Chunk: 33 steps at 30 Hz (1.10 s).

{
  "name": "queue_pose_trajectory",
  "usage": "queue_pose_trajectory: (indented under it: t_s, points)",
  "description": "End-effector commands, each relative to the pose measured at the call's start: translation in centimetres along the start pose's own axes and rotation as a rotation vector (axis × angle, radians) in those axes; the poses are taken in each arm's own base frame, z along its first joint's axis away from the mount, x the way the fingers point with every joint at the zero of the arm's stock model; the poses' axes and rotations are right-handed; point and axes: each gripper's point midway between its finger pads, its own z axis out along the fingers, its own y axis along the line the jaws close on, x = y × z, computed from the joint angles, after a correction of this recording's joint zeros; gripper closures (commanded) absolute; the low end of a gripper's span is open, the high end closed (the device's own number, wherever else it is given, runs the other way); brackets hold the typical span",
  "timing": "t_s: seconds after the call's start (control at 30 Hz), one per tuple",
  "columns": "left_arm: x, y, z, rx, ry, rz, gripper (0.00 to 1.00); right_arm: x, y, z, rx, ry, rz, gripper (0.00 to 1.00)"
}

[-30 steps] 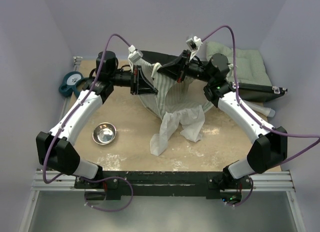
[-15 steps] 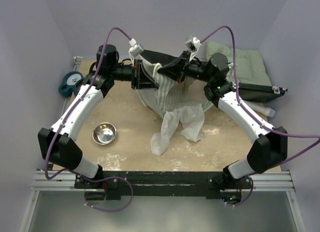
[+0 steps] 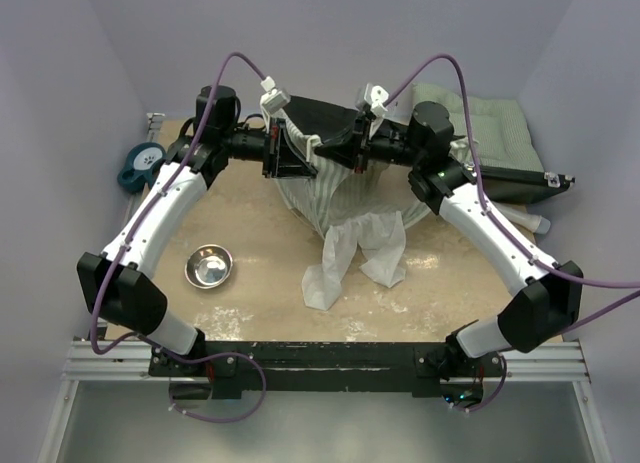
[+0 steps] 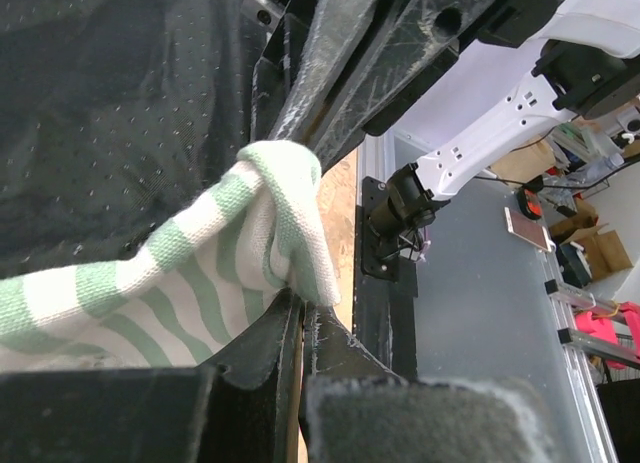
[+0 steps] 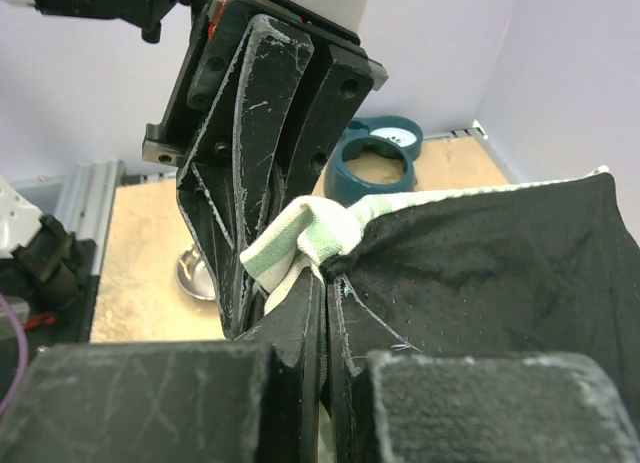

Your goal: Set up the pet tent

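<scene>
Pinched tight between the left fingers [image 4: 262,355]: a striped hem fold of the tent [image 4: 190,273]. Clamped likewise in the right fingers [image 5: 292,331], tip to tip with the left, just where the stripes meet the black mesh [image 5: 480,273]. Hung by that hem over the worktop [image 3: 250,233] near the middle of its far edge, with white flaps [image 3: 365,245] drooping onto the surface toward the near edge. Near the left edge, a steel bowl [image 3: 209,266] and a teal dish [image 3: 140,166]; in the far right corner, a green cushion [image 3: 490,118].
</scene>
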Motion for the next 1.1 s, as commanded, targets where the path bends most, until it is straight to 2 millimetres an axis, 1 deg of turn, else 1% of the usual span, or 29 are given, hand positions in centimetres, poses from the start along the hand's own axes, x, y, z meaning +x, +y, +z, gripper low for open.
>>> queue_pose_trajectory:
  t_s: [0.0,0.07,0.17,0.2,0.27,0.3,0.37,0.4,0.43,0.5,0.6,0.67,0.7,0.77,0.8,0.87,0.9,0.97,1.07]
  points:
    - [0.8,2.1,0.1,-0.064,0.012,-0.026,1.00,-3.4,2.6,-0.4,-0.076,-0.040,-0.142,1.00]
    - [1.5,2.3,0.1,-0.062,0.021,-0.040,1.00,-3.6,2.2,-0.3,-0.067,-0.041,-0.162,1.00]
    - [1.5,2.4,0.1,-0.073,0.022,0.000,1.00,-3.4,2.1,-0.1,-0.077,-0.025,-0.170,0.87]
    - [1.3,2.4,0.0,-0.077,0.022,0.029,1.00,-3.3,2.2,-0.1,-0.082,-0.019,-0.174,0.79]
    - [1.0,2.7,-0.4,-0.097,0.032,0.082,1.00,-3.8,2.8,-0.4,-0.102,-0.022,-0.168,0.61]
    - [1.3,3.0,-0.6,-0.104,0.052,0.104,1.00,-4.1,2.9,-0.5,-0.102,-0.026,-0.167,0.52]
    - [1.8,3.9,-1.2,-0.121,0.092,0.120,1.00,-5.9,3.3,-0.8,-0.097,-0.052,-0.181,0.36]
    - [2.0,4.4,-1.5,-0.124,0.106,0.133,1.00,-6.6,3.4,-1.0,-0.092,-0.064,-0.189,0.33]
    - [2.1,4.9,-1.8,-0.130,0.119,0.134,1.00,-7.8,3.6,-1.2,-0.084,-0.083,-0.206,0.28]
    - [1.6,6.0,-2.8,-0.158,0.116,0.136,1.00,-9.2,3.7,-1.6,-0.058,-0.102,-0.218,0.23]
    - [0.6,7.6,-4.4,-0.194,0.092,0.164,1.00,-11.0,3.0,-2.6,0.013,-0.133,-0.208,0.18]
    - [0.3,8.9,-5.3,-0.239,0.104,0.211,1.00,-12.7,1.7,-3.9,0.091,-0.181,-0.182,0.18]
    - [0.2,9.3,-5.6,-0.249,0.116,0.244,1.00,-13.6,0.7,-4.8,0.136,-0.211,-0.165,0.18]
    - [0.8,10.0,-6.1,-0.255,0.178,0.337,1.00,-15.0,-1.4,-6.9,0.202,-0.260,-0.107,0.18]
    - [1.3,10.2,-6.4,-0.258,0.211,0.353,1.00,-15.3,-2.8,-8.0,0.240,-0.269,-0.082,0.18]
    - [2.0,11.1,-6.9,-0.277,0.271,0.413,1.00,-15.4,-4.7,-9.8,0.299,-0.272,-0.068,0.18]
    - [2.1,11.8,-7.2,-0.295,0.295,0.446,1.00,-15.0,-5.4,-10.5,0.319,-0.262,-0.068,0.18]
    - [2.0,13.3,-8.1,-0.346,0.320,0.490,1.00,-14.6,-6.0,-11.6,0.351,-0.249,-0.071,0.18]
    - [0.6,16.6,-9.8,-0.454,0.288,0.500,1.00,-14.6,-6.3,-13.1,0.413,-0.257,-0.084,0.17]
